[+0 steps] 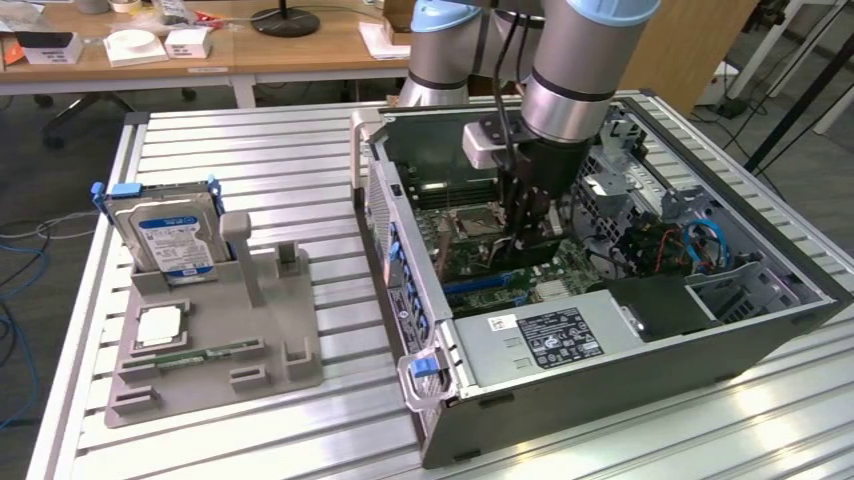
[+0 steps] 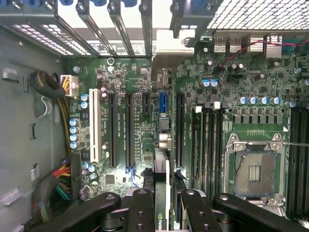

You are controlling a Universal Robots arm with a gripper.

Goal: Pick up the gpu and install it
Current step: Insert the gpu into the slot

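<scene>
One open computer case [image 1: 641,330] is lying on the slatted worktop [image 1: 240,160], and the arm is reaching down into it. Below the fingers [image 2: 161,212] the motherboard [image 2: 193,96] is showing its long slots, with a blue slot [image 2: 163,107] straight ahead of them. The fingers are gripping the gpu [image 2: 161,193] edge-on (a thin dark card), holding it just above the board. Well off to one side, a grey holder [image 1: 214,340] is carrying the hard drive [image 1: 167,235].
</scene>
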